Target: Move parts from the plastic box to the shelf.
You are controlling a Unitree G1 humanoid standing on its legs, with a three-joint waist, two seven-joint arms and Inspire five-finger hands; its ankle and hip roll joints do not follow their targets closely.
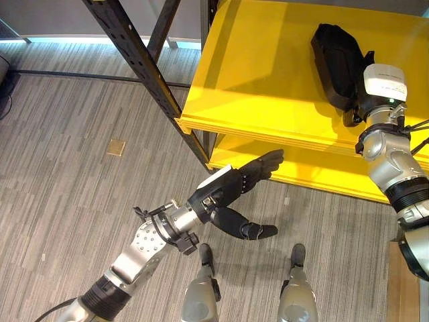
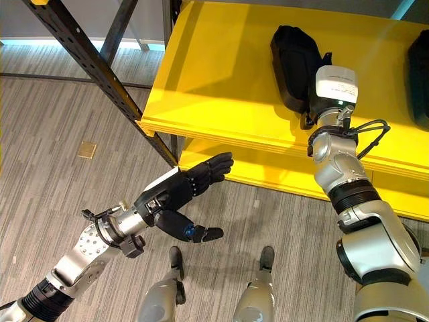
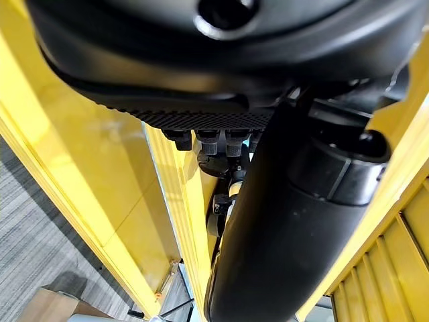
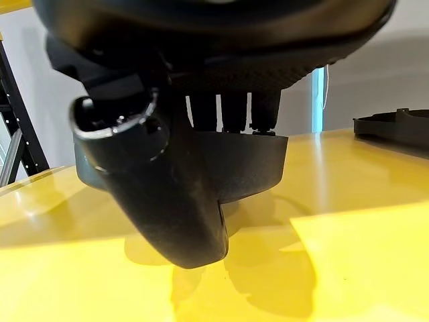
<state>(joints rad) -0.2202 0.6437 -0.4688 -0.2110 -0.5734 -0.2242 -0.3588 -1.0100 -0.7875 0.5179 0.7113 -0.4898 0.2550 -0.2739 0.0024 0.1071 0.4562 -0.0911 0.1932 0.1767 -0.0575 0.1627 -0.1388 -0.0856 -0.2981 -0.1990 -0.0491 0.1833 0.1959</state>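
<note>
Across the upper right of the head views ran the yellow shelf [image 1: 268, 74], its top board lit by a bright patch, with a lower yellow board [image 1: 315, 168] beneath it and a black perforated upright [image 1: 144, 64] at its left corner. Grey striped floor [image 1: 67, 168] lay below, with a small brass plate [image 1: 116, 147] set into it.

Above the top board was a black part [image 1: 335, 60], a rounded oblong shell; its long axis ran from the back of the shelf toward the front edge, slanting slightly to the right as it came forward. The right hand [image 4: 221, 60] was at its nearer end. In the right wrist view the fingers [image 4: 231, 111] reached down over the top of the part [image 4: 201, 174] and the thumb [image 4: 120, 134] pressed against its near side, so the hand was closed around it while its underside was held above the yellow board. A second black part [image 2: 419, 74] lay farther right on the top board, well apart from the first.

Below the shelf edge, the left hand [image 1: 231, 194] hovered over the floor, fingers straight and pointing toward the lower board, thumb spread wide, holding nothing
</note>
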